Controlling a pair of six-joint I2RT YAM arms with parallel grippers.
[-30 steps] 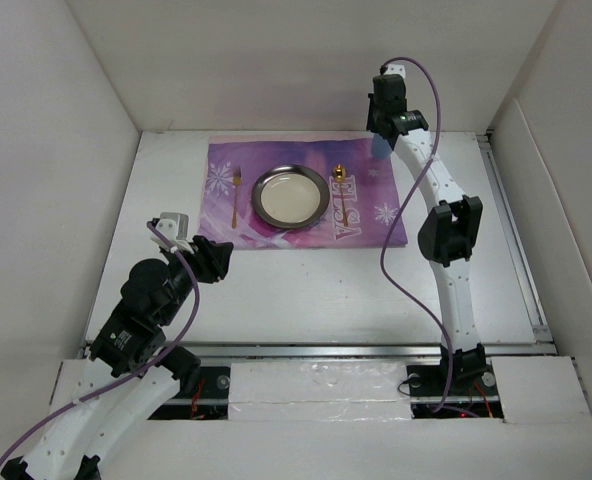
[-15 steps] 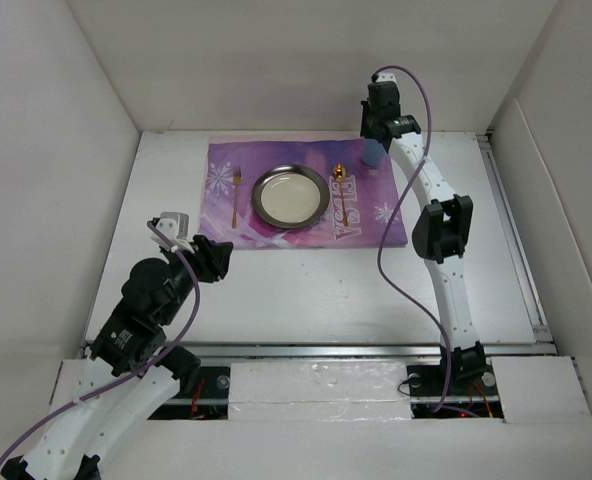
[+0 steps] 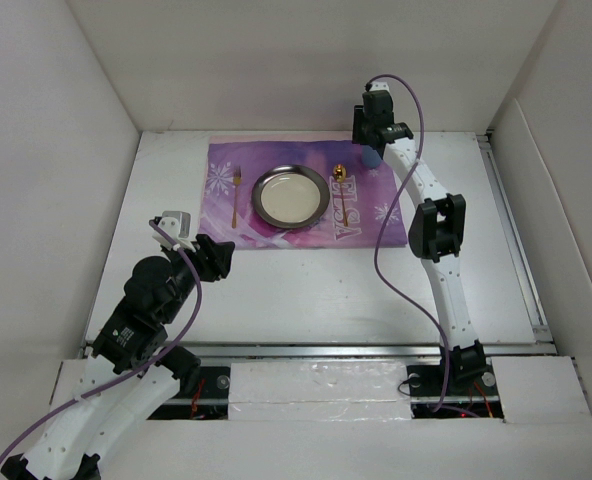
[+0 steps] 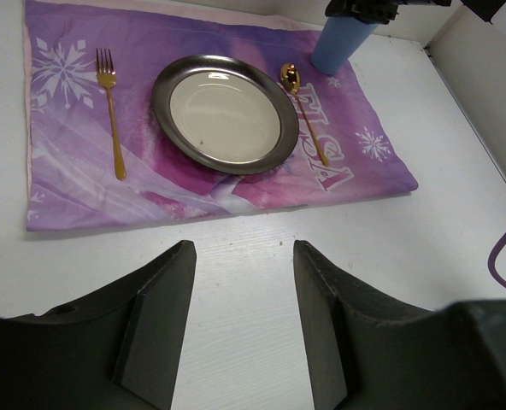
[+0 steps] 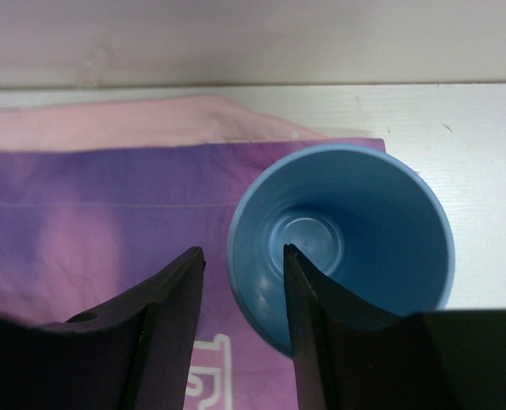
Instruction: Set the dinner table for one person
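Left wrist view — purple placemat (image 4: 193, 192) on the dinner table (image 4: 458, 128) reads "ELSA".

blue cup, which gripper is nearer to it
Right. The right gripper straddles the rim of the blue cup, one finger inside; the left gripper hangs over the dinner table, diagonally across the placemat from it.

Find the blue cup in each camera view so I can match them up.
Top external: cup upper centre-right, at the placemat's far right corner.
Left wrist: cup at the top right, upright, its top cut off.
Right wrist: cup fills the centre-right, seen from above.
Shared landmark: the purple placemat corner beside it.
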